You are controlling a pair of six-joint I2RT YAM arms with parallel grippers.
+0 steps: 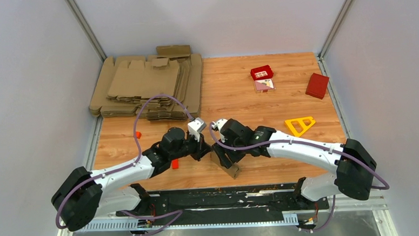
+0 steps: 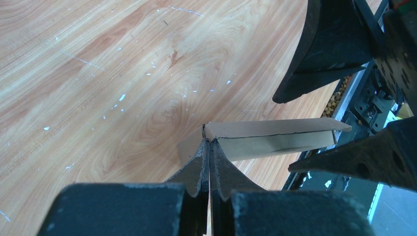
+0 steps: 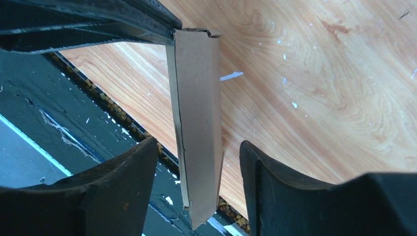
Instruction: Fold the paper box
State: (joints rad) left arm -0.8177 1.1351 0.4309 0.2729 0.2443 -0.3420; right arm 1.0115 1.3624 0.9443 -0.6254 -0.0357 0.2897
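The paper box (image 1: 230, 168) is a small brown, partly folded cardboard piece held near the table's front edge between my two grippers. My left gripper (image 1: 204, 149) is shut on one thin edge of it; in the left wrist view the jaws (image 2: 210, 141) pinch the cardboard and the box (image 2: 275, 137) sticks out to the right. My right gripper (image 1: 223, 158) is open around the box. In the right wrist view the box (image 3: 196, 113) hangs between the spread fingers (image 3: 128, 191) without touching them.
A big pile of flat cardboard blanks (image 1: 146, 86) lies at the back left. A red box (image 1: 317, 85), a small red tray (image 1: 262, 72) and a yellow triangle (image 1: 300, 125) sit on the right. A small red piece (image 1: 174, 163) lies by the left arm. A black rail (image 1: 227, 195) runs along the near edge.
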